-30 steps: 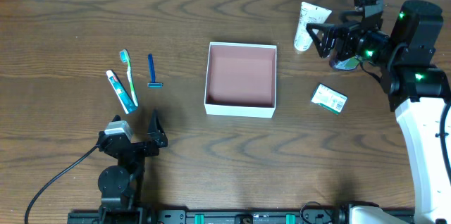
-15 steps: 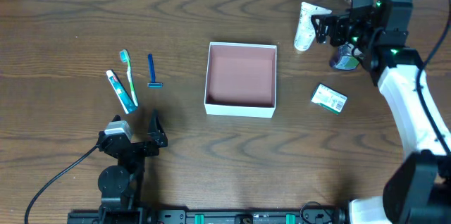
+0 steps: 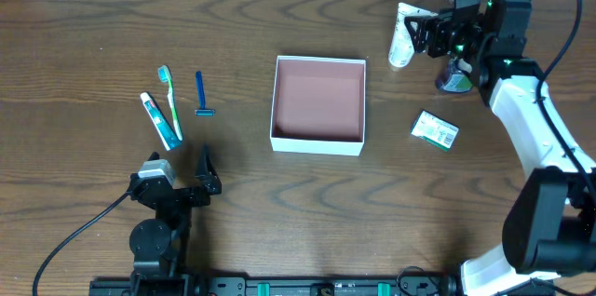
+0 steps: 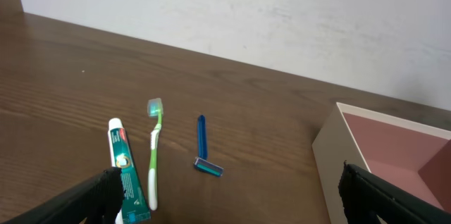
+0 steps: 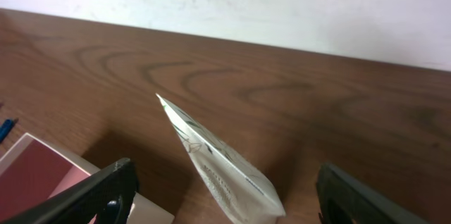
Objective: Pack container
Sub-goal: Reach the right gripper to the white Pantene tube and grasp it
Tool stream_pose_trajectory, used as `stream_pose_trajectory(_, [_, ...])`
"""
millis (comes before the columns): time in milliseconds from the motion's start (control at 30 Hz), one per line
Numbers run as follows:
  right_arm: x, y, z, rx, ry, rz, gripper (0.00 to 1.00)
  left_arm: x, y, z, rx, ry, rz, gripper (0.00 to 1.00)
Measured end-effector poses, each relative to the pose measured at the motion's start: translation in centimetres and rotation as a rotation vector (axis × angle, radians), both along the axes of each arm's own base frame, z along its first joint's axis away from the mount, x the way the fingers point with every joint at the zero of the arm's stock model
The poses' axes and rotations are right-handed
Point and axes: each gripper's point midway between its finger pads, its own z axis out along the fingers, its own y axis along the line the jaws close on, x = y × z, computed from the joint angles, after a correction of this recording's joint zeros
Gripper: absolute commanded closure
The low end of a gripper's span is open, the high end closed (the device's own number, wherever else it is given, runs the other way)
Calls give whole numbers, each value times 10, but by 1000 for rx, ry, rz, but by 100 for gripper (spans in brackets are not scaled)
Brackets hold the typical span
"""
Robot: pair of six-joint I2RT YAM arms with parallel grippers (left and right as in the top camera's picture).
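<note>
The container [image 3: 317, 105], a square white-walled box with a pink-brown inside, sits mid-table and holds nothing; its corner shows in the left wrist view [image 4: 394, 157] and the right wrist view [image 5: 32, 175]. My right gripper [image 3: 419, 37] is open at the far right, just beside a white tube [image 3: 402, 33]. In the right wrist view the tube [image 5: 225, 171] lies between the spread fingers [image 5: 102, 196], untouched. My left gripper [image 3: 180, 168] is open and empty near the front edge, facing a toothpaste tube [image 4: 125, 171], a green toothbrush [image 4: 153, 157] and a blue razor [image 4: 204, 150].
A small dark jar [image 3: 453, 79] stands under the right arm. A green-and-white box [image 3: 435, 129] lies right of the container. The toothpaste [image 3: 160, 119], toothbrush [image 3: 171, 99] and razor [image 3: 200, 94] lie left of the container.
My right arm has swung toward the far edge and left, bringing its open gripper up to the white tube. The left arm and the objects have not moved.
</note>
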Motion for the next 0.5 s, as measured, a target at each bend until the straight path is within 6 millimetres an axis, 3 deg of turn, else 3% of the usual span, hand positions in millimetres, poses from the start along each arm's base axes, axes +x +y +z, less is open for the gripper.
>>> stream_pose_trajectory(100, [3,1,-11,5,16,7,34,0,0,0,0,0,0,2])
stream_pose_trajectory(333, [4,4,-11,8,7,22,82,0,0,0,0,0,0,2])
stream_pose_trajectory(500, [3,6,-11,16,12,28,91,0,0,0,0,0,0,2])
